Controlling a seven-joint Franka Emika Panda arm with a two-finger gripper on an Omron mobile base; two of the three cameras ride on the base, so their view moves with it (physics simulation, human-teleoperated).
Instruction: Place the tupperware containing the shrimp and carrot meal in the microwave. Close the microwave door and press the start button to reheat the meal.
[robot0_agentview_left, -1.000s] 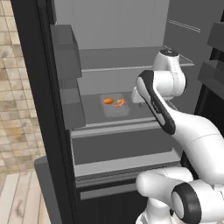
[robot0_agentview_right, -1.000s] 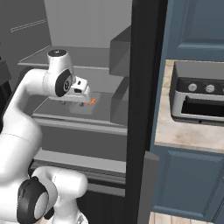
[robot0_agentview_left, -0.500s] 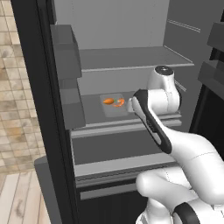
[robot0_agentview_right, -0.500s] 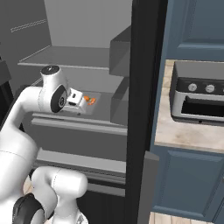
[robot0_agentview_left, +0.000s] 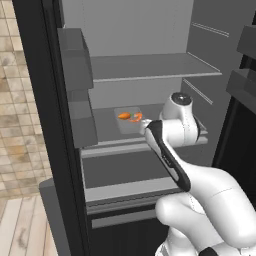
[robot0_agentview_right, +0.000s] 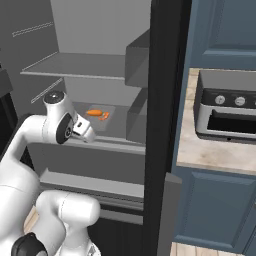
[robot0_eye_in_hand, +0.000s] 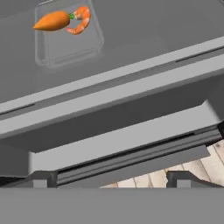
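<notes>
At the far left of the left base view stands a tan tiled wall (robot0_agentview_left: 17, 100), then the open black fridge door (robot0_agentview_left: 47, 125) with grey door bins (robot0_agentview_left: 75, 65). Inside, on the middle shelf (robot0_agentview_left: 107, 131) of the fridge, sits the tupperware (robot0_agentview_left: 126, 124), a shallow translucent tray. In the hand view the tupperware (robot0_eye_in_hand: 68, 41) lies at the upper left, its long axis running away from the shelf's front edge. In it the carrot (robot0_eye_in_hand: 51, 21) lies across the tray, pointed end toward the left of that view, green stub touching the curled shrimp (robot0_eye_in_hand: 80, 20) just beside it on the right. The tool (robot0_eye_in_hand: 111, 178) hangs in front of and above the shelf's edge, well apart from the tray, its two dark fingertips (robot0_eye_in_hand: 41, 178) spread wide and grasping nothing. In the right base view the white arm (robot0_agentview_right: 60, 125) reaches in from the left, with the tray beyond it on the shelf. Further right stand the fridge's black side wall (robot0_agentview_right: 162, 120), then a pale surface (robot0_agentview_right: 200, 150) carrying a grey toaster oven (robot0_agentview_right: 227, 112), with blue cabinets (robot0_agentview_right: 215, 210) below.
</notes>
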